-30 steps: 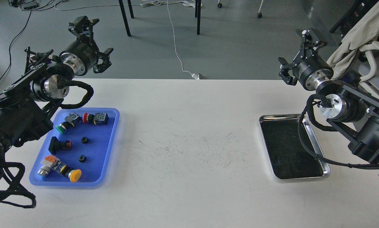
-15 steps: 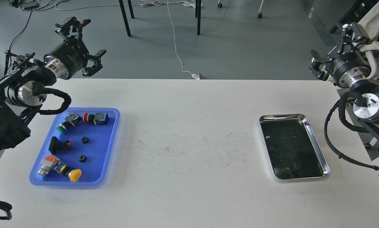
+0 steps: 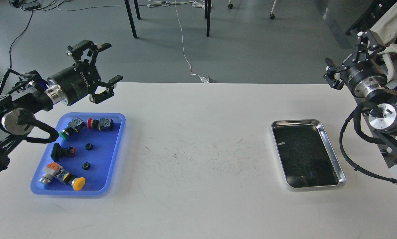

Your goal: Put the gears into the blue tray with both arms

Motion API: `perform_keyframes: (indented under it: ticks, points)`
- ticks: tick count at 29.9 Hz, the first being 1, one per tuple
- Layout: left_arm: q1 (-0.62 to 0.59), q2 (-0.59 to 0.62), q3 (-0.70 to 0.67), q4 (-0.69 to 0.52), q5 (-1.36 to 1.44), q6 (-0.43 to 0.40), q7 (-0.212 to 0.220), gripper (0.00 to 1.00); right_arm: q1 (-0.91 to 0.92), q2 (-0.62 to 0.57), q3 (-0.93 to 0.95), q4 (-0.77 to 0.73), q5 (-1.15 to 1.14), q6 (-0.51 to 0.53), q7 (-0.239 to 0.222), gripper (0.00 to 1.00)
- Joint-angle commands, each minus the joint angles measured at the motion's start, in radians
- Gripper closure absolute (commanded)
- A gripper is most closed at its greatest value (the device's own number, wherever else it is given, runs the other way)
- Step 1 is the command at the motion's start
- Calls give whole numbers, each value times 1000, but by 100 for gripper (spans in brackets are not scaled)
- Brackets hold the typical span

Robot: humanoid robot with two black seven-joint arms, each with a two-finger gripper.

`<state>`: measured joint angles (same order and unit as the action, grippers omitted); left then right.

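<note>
Two gears (image 3: 89, 146) (image 3: 85, 165) lying in the blue tray (image 3: 117, 146) among push-button switches (image 3: 100, 123), left gripper (image 3: 97, 71) spread wide above the tray's far edge, right gripper (image 3: 349, 56) apparently released, off the table (image 3: 198, 205).

The place looked like a robotics lab: a plain white scuffed worktable (image 3: 198, 172) stood on a grey smooth floor (image 3: 251, 43), with loose white cables (image 3: 185, 49) trailing between black metal furniture legs (image 3: 130, 18).
</note>
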<state>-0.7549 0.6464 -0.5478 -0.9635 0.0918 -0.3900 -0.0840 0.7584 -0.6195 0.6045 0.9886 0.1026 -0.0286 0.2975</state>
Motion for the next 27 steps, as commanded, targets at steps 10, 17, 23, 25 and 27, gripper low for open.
perform_keyframes:
  ticks: [10,17,23,25,27]
  points:
    - [-109,-158,-66,207,0,54,-3,2,-11,27,3,-10,-4,-10,0,1]
    - [-126,-228,-61,287,0,74,-5,2,-11,47,14,-11,-4,-13,0,1]
    - [-126,-229,-60,302,0,74,-5,2,-11,63,27,-25,-7,-13,5,1]
    - [-126,-229,-66,299,0,79,-6,2,-11,66,31,-24,-12,-13,9,1]
    - [-126,-226,-66,302,-1,82,-6,2,-10,73,34,-25,-12,-13,9,1]
